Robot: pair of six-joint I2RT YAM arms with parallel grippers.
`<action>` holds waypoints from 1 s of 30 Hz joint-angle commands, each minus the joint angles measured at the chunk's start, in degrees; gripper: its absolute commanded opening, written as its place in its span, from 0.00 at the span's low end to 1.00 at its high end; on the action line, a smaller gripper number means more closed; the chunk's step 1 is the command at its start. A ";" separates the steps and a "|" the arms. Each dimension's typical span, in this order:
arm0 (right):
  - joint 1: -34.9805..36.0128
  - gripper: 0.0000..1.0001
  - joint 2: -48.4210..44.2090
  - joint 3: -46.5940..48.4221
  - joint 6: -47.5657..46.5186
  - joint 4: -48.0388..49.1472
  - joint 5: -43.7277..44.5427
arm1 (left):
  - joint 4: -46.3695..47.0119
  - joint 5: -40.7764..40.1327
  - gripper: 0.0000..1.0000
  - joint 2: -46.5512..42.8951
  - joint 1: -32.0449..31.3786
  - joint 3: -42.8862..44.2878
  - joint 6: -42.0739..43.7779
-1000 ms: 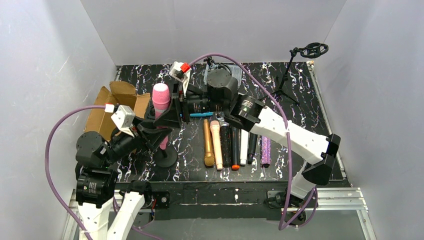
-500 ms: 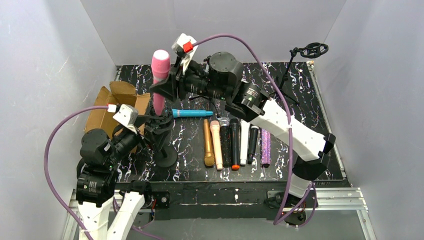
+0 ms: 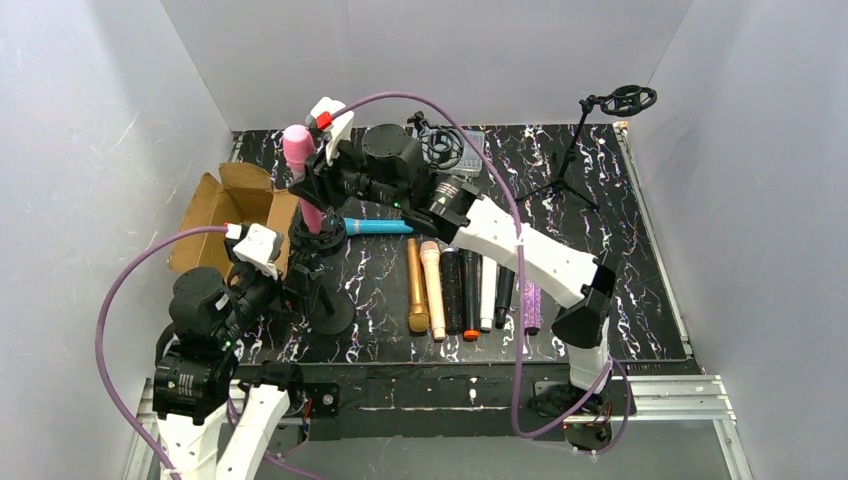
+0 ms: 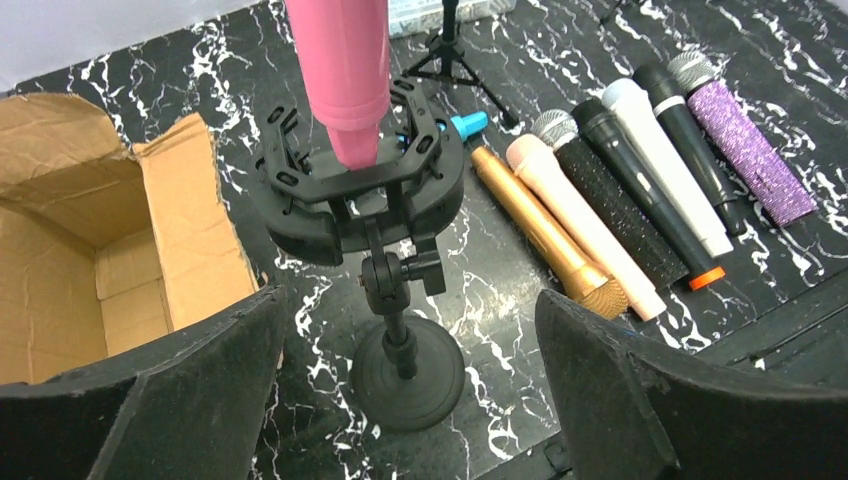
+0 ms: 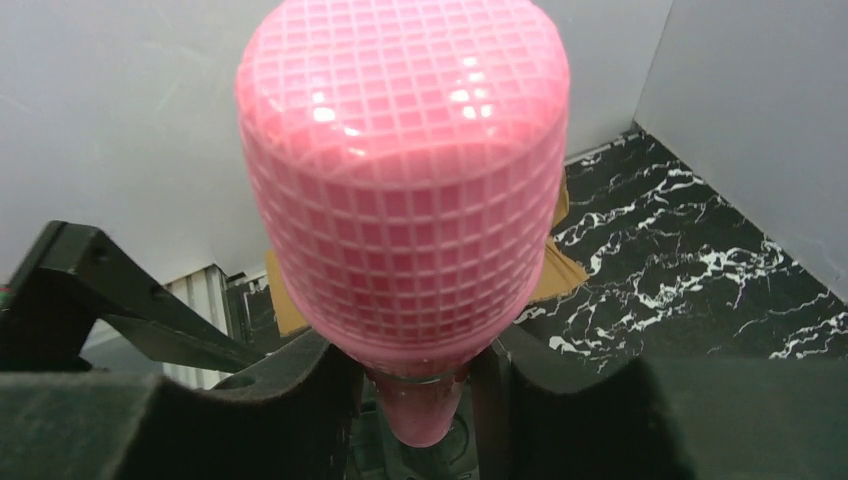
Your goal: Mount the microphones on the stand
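My right gripper (image 5: 420,400) is shut on the pink microphone (image 5: 400,170) just below its grille head and holds it upright, head up (image 3: 297,148). In the left wrist view its pink body (image 4: 340,70) comes down into the black ring mount (image 4: 360,190) of the stand (image 4: 408,370). My left gripper (image 4: 408,310) is open, with wide jaws on either side of the stand's post and touching nothing. On the table lie a teal microphone (image 3: 380,227) and a row: gold (image 3: 416,285), peach (image 3: 432,290), black, white and purple glitter (image 3: 531,300).
An open cardboard box (image 3: 225,215) stands just left of the stand. A thin tripod stand with a ring (image 3: 580,150) is at the back right. Another black ring mount (image 3: 440,145) sits at the back behind the right arm.
My right gripper lifted the pink microphone, then carried it left and down over the stand's ring. My left gripper has opened wide and drawn back from the stand.
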 commanded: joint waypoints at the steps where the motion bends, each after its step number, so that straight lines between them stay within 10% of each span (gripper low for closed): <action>1: -0.95 0.01 -0.99 0.33 -0.26 6.47 1.21 | -1.84 -1.01 0.94 -0.41 0.12 -0.98 2.28; 9: -2.74 0.01 0.63 0.62 2.59 4.32 -0.71 | -1.76 -11.41 0.64 3.59 0.12 2.46 -0.04; 20: -3.20 0.01 1.99 -0.77 3.96 1.53 -2.55 | -3.32 -8.78 0.97 5.96 0.12 3.39 -0.57; 30: -3.21 0.01 4.04 -1.27 4.65 1.75 -4.24 | -4.36 -8.31 0.98 6.27 0.12 3.22 0.04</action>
